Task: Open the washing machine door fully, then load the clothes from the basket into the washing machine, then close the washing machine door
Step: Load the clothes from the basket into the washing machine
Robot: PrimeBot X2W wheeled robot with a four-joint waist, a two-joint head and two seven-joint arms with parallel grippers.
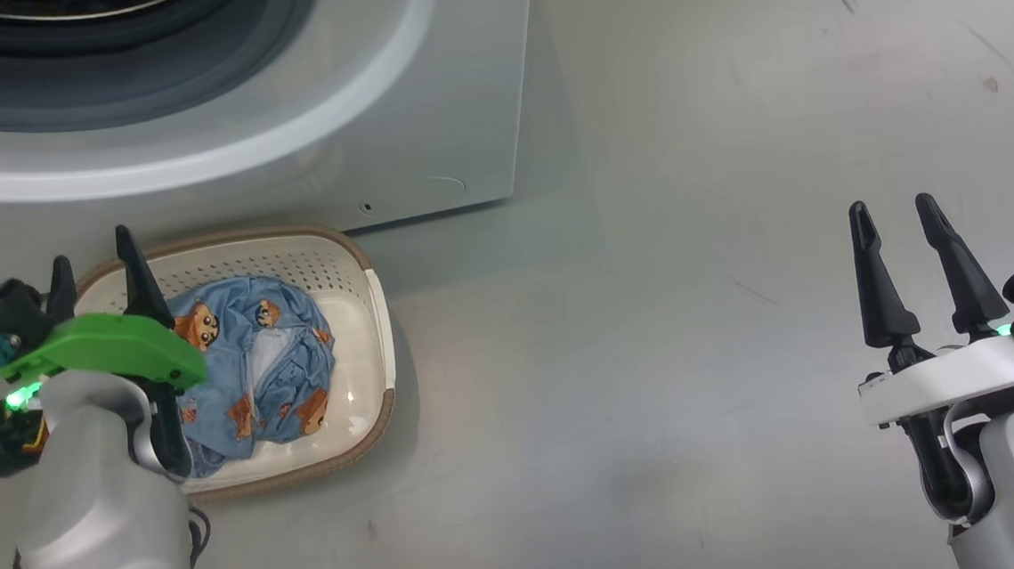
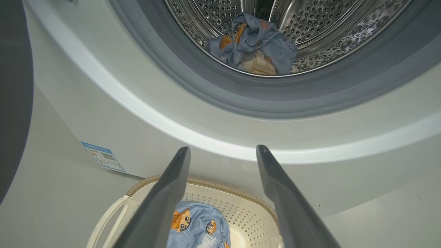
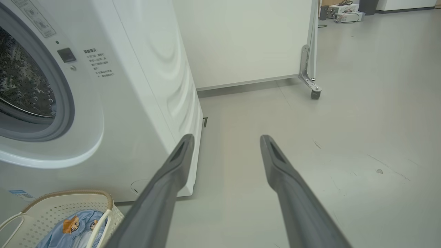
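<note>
The washing machine (image 1: pixel 422 85) stands at the top left with its grey gasket and steel drum (image 2: pixel 310 24) exposed. One light-blue bear-print garment (image 2: pixel 251 44) lies inside the drum. The washing machine door (image 2: pixel 13 86) shows as a dark curved rim at the far left, swung open. On the floor in front sits the basket (image 1: pixel 354 268), with more of the clothes (image 1: pixel 263 364) bunched in it. My left gripper (image 1: pixel 91 248) hovers over the basket's left side, open and empty. My right gripper (image 1: pixel 891 202) is open and empty above bare floor, far to the right.
A white partition panel (image 3: pixel 241 41) on a caster (image 3: pixel 315 93) stands behind the machine's right side. Grey floor (image 1: pixel 699 351) stretches right of the basket. A blue label sticker (image 2: pixel 103 156) marks the machine's lower left corner.
</note>
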